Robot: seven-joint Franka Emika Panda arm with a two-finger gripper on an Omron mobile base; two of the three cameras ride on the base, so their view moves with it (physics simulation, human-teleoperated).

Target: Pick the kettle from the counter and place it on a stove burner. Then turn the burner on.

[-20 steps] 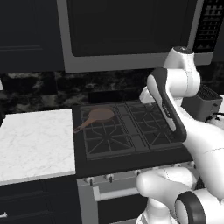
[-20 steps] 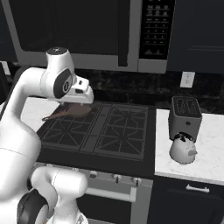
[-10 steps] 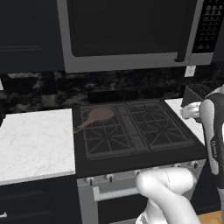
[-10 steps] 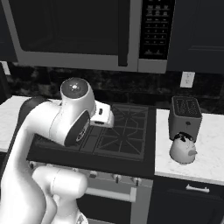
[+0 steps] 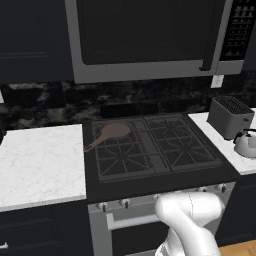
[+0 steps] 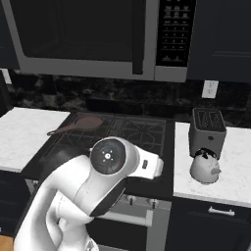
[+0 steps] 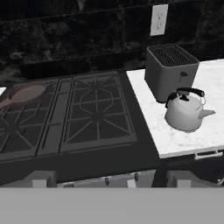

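Kettle (image 7: pixel 187 113) near counter (image 7: pixel 205 78) front edge judged rigid, slippery, light; dark arched handle advised. End effector spread wide, empty.

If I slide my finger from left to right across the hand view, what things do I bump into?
Frying pan → stove burner → toaster → kettle. The toaster and the kettle share the counter on the right, with the kettle nearer the front edge.

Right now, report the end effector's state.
End effector: open, holding nothing; the kettle sits untouched on the counter in front of the toaster.
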